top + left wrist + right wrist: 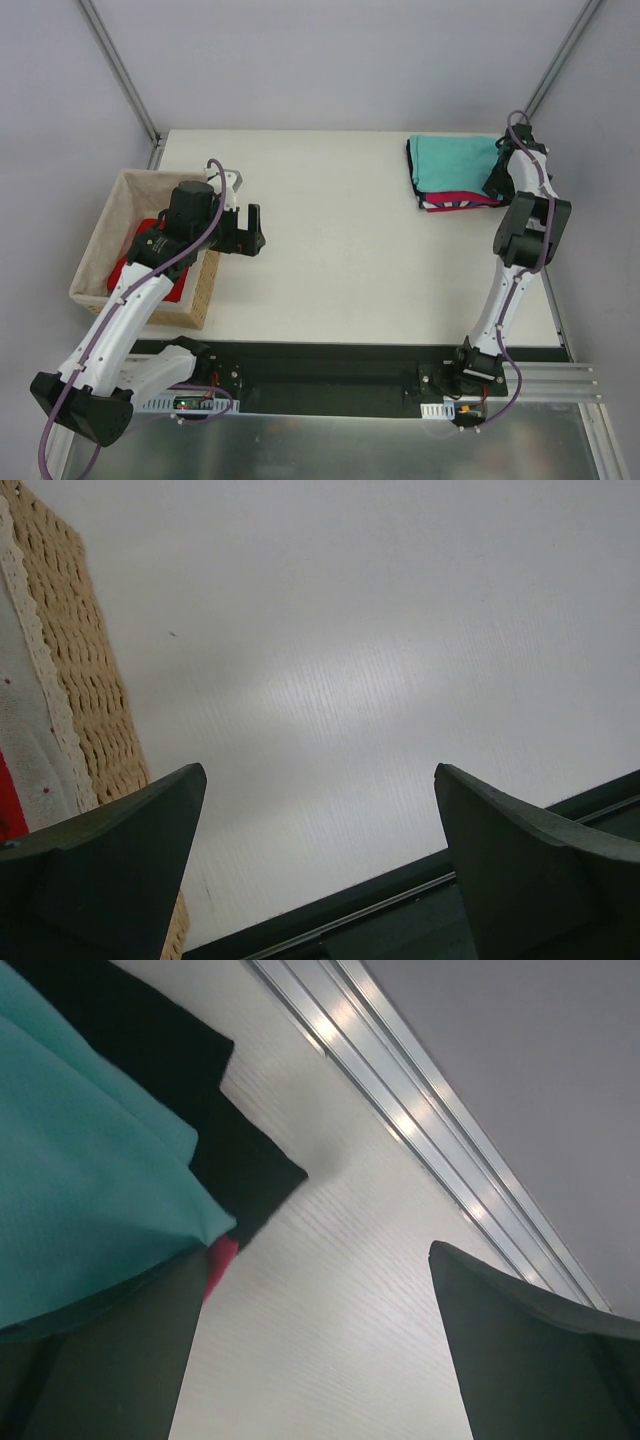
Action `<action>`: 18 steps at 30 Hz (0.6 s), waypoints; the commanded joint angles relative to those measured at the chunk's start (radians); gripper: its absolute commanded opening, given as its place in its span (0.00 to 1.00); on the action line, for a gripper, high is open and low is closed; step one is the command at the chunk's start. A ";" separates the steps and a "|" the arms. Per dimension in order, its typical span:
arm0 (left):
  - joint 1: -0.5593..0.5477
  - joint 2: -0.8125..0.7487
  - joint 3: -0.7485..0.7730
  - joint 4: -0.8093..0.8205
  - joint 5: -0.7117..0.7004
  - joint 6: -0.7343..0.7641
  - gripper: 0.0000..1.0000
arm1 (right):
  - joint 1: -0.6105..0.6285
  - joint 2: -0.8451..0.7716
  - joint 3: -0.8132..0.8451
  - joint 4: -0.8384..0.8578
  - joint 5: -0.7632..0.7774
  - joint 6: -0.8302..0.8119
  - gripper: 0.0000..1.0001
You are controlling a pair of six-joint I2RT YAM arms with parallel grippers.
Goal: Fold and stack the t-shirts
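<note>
- White counter (350, 250).
- Wicker basket (204, 292), beige lining, at the counter's left edge.
- Metal rail (400, 1110) along the counter's right edge.
- Grey walls (300, 60) behind.

Middle of the white tabletop (340, 250) lies open. A woven wicker basket (100, 240) walls the left, teal-topped folded t-shirts (450, 160) crowd the far-right corner.

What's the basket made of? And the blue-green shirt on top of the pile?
Basket: looks like woven wicker, tan and rough, strands criss-crossing; pale cloth lining inside. Teal shirt: soft matte cloth, probably knit; it folds limply and shows fine texture.
</note>
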 commanded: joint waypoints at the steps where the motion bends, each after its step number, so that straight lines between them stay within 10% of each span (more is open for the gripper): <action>1: -0.009 -0.033 0.015 0.015 0.015 0.015 0.99 | 0.031 -0.301 -0.164 0.043 -0.026 0.016 0.97; 18: -0.012 -0.041 0.019 0.013 -0.011 0.018 0.99 | 0.370 -0.281 0.008 -0.060 -0.343 -0.021 0.97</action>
